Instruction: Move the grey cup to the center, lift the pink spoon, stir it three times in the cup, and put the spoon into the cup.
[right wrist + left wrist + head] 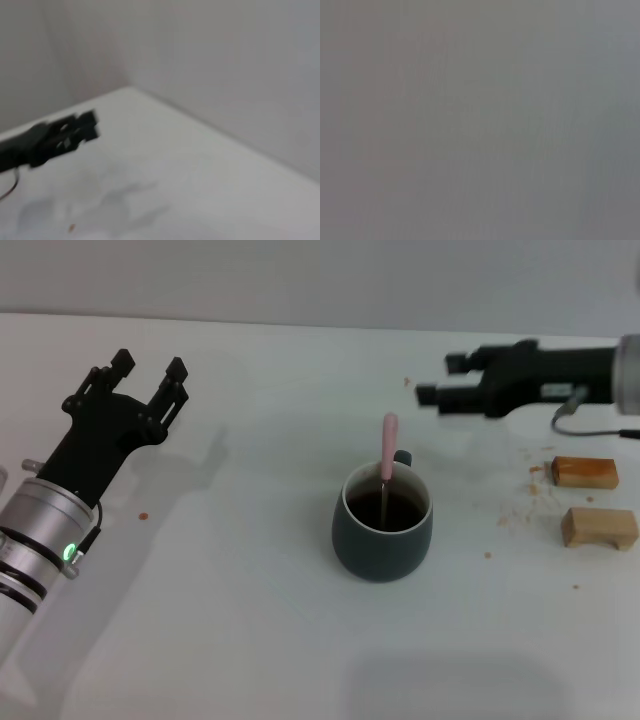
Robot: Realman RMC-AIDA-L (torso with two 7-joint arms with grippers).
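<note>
1. The grey cup (pixel 383 523) stands upright near the middle of the white table (pixel 250 640), its loop handle on the far side, dark brown liquid inside; everything below is placed against this cup.
2. Well to the left of the cup, the left gripper (pixel 147 370) hovers above the table with its two black fingers spread apart and nothing between them; its silver wrist runs off toward the near left corner; the right wrist view shows this gripper (pixel 85 126) far off over the table.
3. Inside the cup stands the pink spoon (pixel 387 465); its metal stem dips into the liquid, its pale pink handle leans on the far rim and rises above it.
4. To the right of the cup and farther back, the right gripper (pixel 437 380) slants downward, pointing toward the cup's side, jaws parted and empty, clear of the spoon.
5. Right of the cup, near the table's edge, lie two tan wooden blocks (pixel 585 472), one behind the other, with crumbs (pixel 520 510) scattered between them and the cup.
6. The left wrist view shows only a flat grey blur.
</note>
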